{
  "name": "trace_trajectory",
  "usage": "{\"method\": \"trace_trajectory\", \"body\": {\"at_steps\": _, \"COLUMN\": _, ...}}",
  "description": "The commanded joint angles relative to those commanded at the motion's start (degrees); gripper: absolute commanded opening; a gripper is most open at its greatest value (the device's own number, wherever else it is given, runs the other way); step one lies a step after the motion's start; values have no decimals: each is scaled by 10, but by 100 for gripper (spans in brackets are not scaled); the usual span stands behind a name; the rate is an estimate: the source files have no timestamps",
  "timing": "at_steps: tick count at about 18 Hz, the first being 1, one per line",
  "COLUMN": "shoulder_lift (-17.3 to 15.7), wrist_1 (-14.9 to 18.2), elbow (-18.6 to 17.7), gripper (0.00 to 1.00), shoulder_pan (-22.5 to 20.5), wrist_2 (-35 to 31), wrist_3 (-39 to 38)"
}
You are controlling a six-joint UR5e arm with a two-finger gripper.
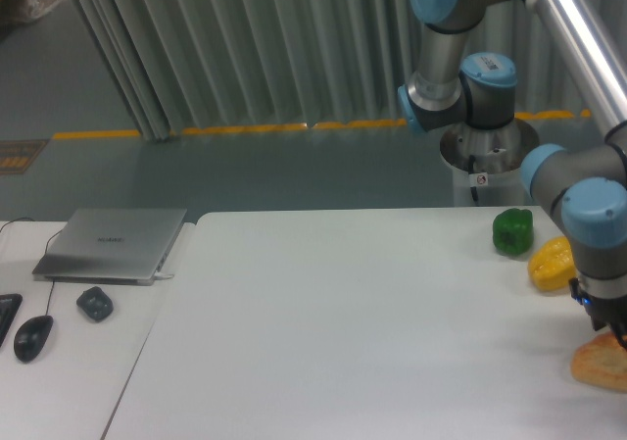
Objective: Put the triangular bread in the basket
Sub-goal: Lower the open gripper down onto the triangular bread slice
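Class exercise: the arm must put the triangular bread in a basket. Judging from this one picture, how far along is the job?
Done: nothing yet; the triangular bread lies on the table at the right edge. In hand: the arm's wrist hangs right over the bread, but its fingers, cut off by the frame edge, are open, so there is no grasp yet. Left: grasping, lifting, and carrying to the basket, which is not in view.
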State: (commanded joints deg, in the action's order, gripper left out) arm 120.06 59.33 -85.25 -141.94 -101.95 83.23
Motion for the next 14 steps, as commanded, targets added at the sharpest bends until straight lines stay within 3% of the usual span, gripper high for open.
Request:
{"method": "trace_trajectory", "body": {"at_steps": 8, "shoulder_lift": 4, "wrist_1": 1, "elbow": -6, "gripper": 99, "shoulder_pan": 4, "wrist_2": -2, "wrist_3": 4}}
{"method": "trace_trajectory", "body": {"at_steps": 10, "shoulder_lift": 4, "wrist_1": 1, "elbow": -8, "gripper": 84, "shoulder_pan": 4, "wrist_2": -3, "wrist_3": 4}}
{"method": "trace_trajectory", "body": {"at_steps": 11, "shoulder_lift": 4, "wrist_1": 1, "elbow": -10, "gripper": 71, "shoulder_pan": 4, "wrist_2": -3, "wrist_3": 4}}
{"method": "trace_trajectory", "body": {"at_steps": 13, "shoulder_lift": 4, "wrist_1": 1, "elbow": -11, "gripper": 63, "shoulder_pan": 4, "wrist_2": -4, "wrist_3": 4}}
{"method": "trace_trajectory", "body": {"at_steps": 14, "shoulder_lift": 4, "wrist_1": 1, "elbow": -11, "gripper": 51, "shoulder_pan": 4, "wrist_2": -4, "wrist_3": 2}}
